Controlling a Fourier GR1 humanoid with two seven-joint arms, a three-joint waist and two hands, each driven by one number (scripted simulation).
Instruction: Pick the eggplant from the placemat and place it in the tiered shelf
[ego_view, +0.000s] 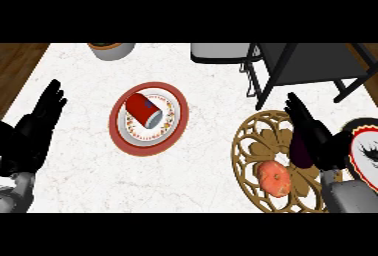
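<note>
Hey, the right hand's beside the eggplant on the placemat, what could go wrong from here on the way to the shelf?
1. The orange fruit lies on the gold placemat right beside the right hand; moving off could nudge it.
2. The eggplant is mostly hidden by the fingers, so it might slip unnoticed.
3. The tiered shelf has thin black legs close ahead; the hand or eggplant could clip one.
</note>
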